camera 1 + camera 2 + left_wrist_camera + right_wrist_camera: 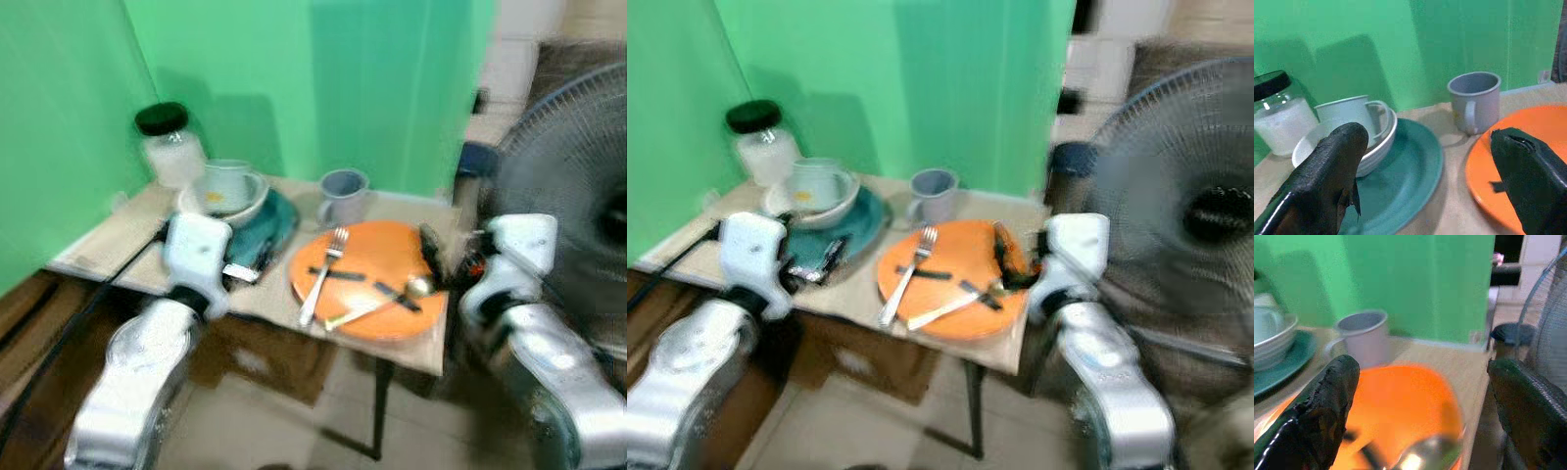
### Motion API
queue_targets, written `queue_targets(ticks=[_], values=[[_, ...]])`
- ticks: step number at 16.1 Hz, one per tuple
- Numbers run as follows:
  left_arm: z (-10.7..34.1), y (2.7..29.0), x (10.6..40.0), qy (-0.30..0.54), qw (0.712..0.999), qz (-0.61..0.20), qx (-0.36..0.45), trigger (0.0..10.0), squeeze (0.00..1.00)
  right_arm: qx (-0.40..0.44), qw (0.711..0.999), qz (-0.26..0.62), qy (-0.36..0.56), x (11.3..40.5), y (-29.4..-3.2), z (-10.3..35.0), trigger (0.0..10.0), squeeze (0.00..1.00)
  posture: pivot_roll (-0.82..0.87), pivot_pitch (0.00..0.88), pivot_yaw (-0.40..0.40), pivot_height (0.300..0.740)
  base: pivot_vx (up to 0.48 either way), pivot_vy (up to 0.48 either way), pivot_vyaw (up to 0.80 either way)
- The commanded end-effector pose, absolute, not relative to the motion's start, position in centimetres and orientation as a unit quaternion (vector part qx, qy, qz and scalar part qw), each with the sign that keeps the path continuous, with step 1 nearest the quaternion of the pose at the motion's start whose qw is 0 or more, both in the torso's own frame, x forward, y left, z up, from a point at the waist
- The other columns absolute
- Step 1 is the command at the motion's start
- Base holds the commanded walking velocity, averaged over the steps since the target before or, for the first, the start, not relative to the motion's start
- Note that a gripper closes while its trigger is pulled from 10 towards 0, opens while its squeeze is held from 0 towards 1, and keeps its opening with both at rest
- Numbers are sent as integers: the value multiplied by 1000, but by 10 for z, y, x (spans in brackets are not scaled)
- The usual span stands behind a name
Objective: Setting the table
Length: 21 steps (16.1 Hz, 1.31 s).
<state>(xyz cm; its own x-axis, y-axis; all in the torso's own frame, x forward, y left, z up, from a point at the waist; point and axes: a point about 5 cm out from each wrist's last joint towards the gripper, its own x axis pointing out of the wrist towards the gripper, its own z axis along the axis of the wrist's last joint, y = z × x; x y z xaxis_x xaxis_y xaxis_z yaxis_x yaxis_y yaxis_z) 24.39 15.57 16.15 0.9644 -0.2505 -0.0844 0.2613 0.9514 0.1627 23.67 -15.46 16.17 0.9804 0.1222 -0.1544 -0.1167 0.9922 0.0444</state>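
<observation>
Backdrop: green wall point(323, 88) behind small table point(108, 235).
Orange plate point(377, 259): carries fork point(323, 274), spoon point(387, 302).
My left gripper point(1425, 176): spread wide, empty, over teal plate point(1410, 171).
My right gripper point(1420, 416): spread wide, empty, over the orange plate.

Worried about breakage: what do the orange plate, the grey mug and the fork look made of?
Orange plate: probably plastic, matte and uniformly coloured. Grey mug: thin rolled rim, dull finish, so enamelled metal or plastic; hard to tell. Fork: shiny silver, likely steel.

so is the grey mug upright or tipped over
Upright. The grey mug stands on its base on the table, open mouth facing up, behind the orange plate.
</observation>
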Motion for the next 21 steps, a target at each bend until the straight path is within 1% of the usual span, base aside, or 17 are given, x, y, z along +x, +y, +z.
queue_targets(ticks=[1, 5, 8, 11, 13, 14, 19, 20, 21], values=[[163, 152, 245, 28, 986, -140, 87, 10000, 0, 13, 996, 48, 76, 234, -160, 166, 10000, 1000, -19, 0, 108, 740, 0, 480, -781], [163, 153, 250, 27, 984, -148, 92, 10000, 0, 3, 995, 37, 88, 229, -168, 165, 10000, 1000, -42, 0, 128, 740, 0, 480, -775], [164, 153, 255, 24, 984, -151, 90, 10000, 0, 5, 995, 35, 89, 227, -165, 166, 10000, 1000, -55, 0, 138, 740, 0, 480, -775], [163, 152, 258, 22, 985, -151, 85, 10000, 0, 4, 995, 35, 91, 224, -165, 166, 10000, 1000, -66, 0, 134, 740, 0, 480, -775], [163, 150, 259, 12, 986, -148, 82, 10000, 0, -3, 995, 35, 94, 223, -166, 168, 10000, 1000, -78, 0, 116, 740, 0, 401, -775], [163, 149, 259, 6, 986, -143, 83, 10000, 0, -6, 995, 34, 95, 222, -167, 169, 10000, 1000, -81, 0, 111, 740, 0, 0, -775], [161, 143, 261, -7, 990, -126, 66, 10000, 0, -23, 994, 39, 96, 227, -171, 174, 10000, 1000, -86, 0, 51, 740, 0, -480, -774], [160, 144, 260, -12, 991, -118, 62, 10000, 0, -28, 994, 37, 98, 229, -172, 175, 10000, 1000, -77, 0, 18, 740, 0, -480, -744], [160, 146, 259, -14, 993, -107, 50, 10000, 0, -32, 994, 42, 99, 232, -171, 175, 10000, 1000, -67, 0, -2, 740, 0, 0, 0]])
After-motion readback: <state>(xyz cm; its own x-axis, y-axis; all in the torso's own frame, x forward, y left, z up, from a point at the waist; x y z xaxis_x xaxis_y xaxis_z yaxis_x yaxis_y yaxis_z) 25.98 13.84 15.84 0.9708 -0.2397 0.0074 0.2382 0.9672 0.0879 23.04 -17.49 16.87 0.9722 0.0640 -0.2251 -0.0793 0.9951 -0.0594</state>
